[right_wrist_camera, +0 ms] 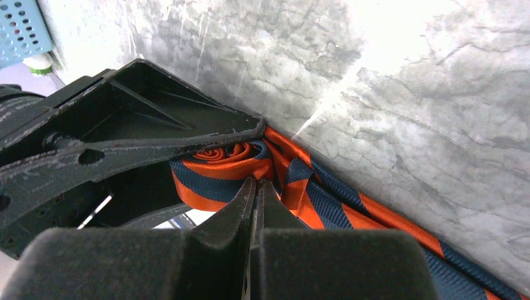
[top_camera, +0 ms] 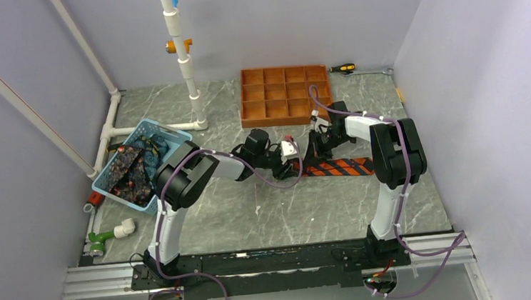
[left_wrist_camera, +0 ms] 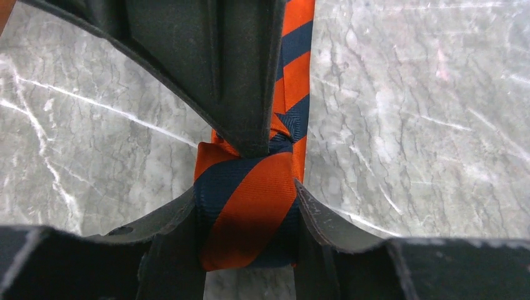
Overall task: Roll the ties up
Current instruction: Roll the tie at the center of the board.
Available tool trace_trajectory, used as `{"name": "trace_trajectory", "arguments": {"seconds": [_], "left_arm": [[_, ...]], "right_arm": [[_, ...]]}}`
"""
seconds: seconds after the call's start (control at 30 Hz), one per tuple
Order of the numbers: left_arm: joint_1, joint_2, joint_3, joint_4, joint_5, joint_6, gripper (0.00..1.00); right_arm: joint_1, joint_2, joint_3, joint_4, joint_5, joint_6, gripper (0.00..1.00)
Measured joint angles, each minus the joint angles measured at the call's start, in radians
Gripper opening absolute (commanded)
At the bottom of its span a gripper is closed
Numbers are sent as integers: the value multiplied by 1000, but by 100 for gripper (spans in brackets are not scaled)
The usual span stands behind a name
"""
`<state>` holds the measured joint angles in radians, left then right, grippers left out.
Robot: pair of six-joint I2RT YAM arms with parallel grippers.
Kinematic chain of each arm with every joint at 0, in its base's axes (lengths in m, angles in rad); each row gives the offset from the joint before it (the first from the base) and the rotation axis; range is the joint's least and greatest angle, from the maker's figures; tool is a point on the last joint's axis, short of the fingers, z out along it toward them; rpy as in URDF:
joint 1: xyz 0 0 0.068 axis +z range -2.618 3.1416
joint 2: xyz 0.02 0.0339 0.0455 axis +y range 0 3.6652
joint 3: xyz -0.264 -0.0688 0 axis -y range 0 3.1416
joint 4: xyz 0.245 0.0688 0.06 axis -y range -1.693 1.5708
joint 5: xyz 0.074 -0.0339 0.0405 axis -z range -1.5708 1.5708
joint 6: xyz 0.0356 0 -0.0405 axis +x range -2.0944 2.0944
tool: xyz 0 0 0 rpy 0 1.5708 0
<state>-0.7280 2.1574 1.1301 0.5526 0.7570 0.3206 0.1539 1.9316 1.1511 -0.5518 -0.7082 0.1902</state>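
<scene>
The striped orange and dark tie (top_camera: 341,167) lies flat on the marble table, its left end wound into a small roll (left_wrist_camera: 247,206). My left gripper (top_camera: 294,164) is shut on that roll, one finger on each side of it (left_wrist_camera: 247,215). My right gripper (top_camera: 318,151) is shut, and its tips (right_wrist_camera: 255,186) press on the tie right behind the roll (right_wrist_camera: 219,164). I cannot see fabric between them. Its finger (left_wrist_camera: 219,69) shows from above in the left wrist view. More dark patterned ties (top_camera: 127,174) lie in the blue basket (top_camera: 173,137).
An orange-brown gridded tray (top_camera: 285,93) stands behind the grippers. A screwdriver (top_camera: 343,68) lies at the back right. White pipes (top_camera: 182,49) rise at the back left. A green and white fitting (top_camera: 106,236) lies at the left front.
</scene>
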Motion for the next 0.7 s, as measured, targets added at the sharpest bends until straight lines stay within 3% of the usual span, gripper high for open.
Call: {"name": "trace_trajectory", "arguments": {"seconds": [0.4,0.53,0.7], "left_arm": [[-51,-77,64,-323,-154,230,0],[-60,-77,91,-381,-176,261,0],[-66,-79,98,-401,-184,286,0]], "right_arm": [[-41,-24,6,-116,-54,-171,59],[-60,-82,-53,-119,-117,-144,61],[-48,-92,-94,-38,-175,-46,53]]}}
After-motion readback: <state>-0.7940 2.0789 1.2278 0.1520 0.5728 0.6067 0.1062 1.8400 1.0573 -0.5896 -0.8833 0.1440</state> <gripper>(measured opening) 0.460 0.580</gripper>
